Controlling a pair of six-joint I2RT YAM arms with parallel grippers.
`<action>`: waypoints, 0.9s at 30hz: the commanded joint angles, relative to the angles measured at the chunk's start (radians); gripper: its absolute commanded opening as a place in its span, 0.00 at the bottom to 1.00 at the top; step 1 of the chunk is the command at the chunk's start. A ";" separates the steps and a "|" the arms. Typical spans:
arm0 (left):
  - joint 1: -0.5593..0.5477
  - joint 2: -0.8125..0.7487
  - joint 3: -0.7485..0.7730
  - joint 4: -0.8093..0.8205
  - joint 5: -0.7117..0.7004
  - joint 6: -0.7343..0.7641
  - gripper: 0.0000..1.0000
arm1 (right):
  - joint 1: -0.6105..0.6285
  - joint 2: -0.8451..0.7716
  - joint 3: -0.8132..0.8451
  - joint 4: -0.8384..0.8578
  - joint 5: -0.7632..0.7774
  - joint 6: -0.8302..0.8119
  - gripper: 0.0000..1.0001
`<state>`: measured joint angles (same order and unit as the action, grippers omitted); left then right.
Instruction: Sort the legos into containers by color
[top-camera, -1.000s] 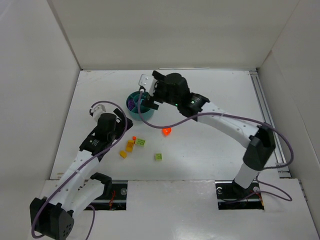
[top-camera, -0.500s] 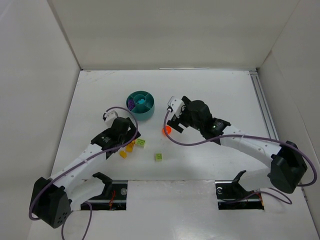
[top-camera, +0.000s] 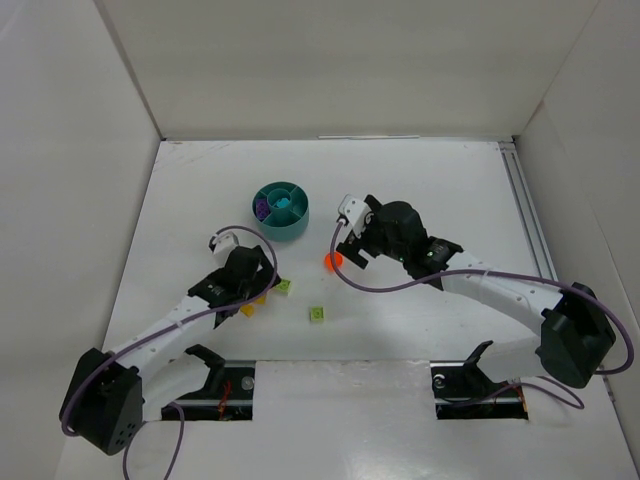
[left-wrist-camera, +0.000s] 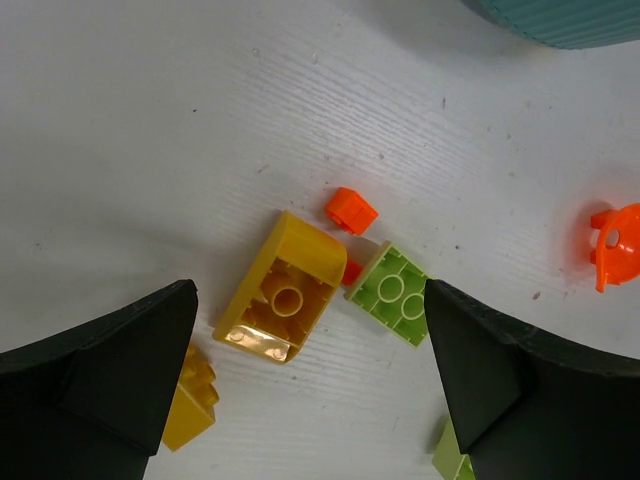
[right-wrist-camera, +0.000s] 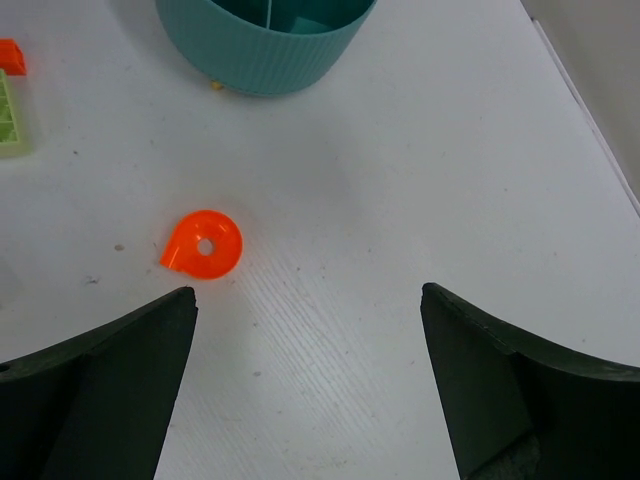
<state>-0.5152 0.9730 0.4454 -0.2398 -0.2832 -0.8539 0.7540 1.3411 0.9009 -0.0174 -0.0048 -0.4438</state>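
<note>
- Left pincer (left-wrist-camera: 310, 340) is spread wide and empty, hovering right over the yellow brick (left-wrist-camera: 285, 300), which lies hollow side up on the table (right-wrist-camera: 420, 150), near and left of the teal dish (top-camera: 281, 210).
- Tight cluster there: a lime green brick (left-wrist-camera: 395, 295) sits just beside the yellow one, with a small orange brick (left-wrist-camera: 350, 210) just beyond them.
- Right pincer (right-wrist-camera: 308, 340) is also spread and empty. The rounded orange piece (right-wrist-camera: 203, 245) lies toward its left finger, with the dish farther on.
- Risk: closing on the yellow brick could clip or shove the lime neighbour, putting two colours in one grab.
- Risk: the rounded piece is flat and off-centre, so closing here would likely catch nothing or skid it away.
- Risk: both arms work close together, so crossing toward the dish could bump them.
- Hard to see: both wrist views cut the dish off. From above, purple bricks (top-camera: 262, 208) show in a left wedge and teal ones (top-camera: 284, 204) in the centre well; the other wedges I can't read.
- A second yellow brick (left-wrist-camera: 190, 400) is partly under the left finger.
</note>
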 joint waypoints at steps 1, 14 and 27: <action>-0.003 0.012 -0.016 0.099 0.022 0.050 0.95 | -0.002 -0.017 0.036 0.054 -0.055 0.008 0.97; -0.080 -0.108 -0.099 0.126 0.107 0.087 0.79 | -0.012 -0.017 0.046 0.073 -0.126 -0.001 0.96; -0.151 0.059 -0.047 -0.001 -0.045 -0.100 0.64 | -0.012 -0.017 0.046 0.073 -0.135 -0.001 0.95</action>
<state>-0.6552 1.0088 0.3832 -0.1452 -0.2520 -0.8780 0.7471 1.3411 0.9028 -0.0063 -0.1204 -0.4480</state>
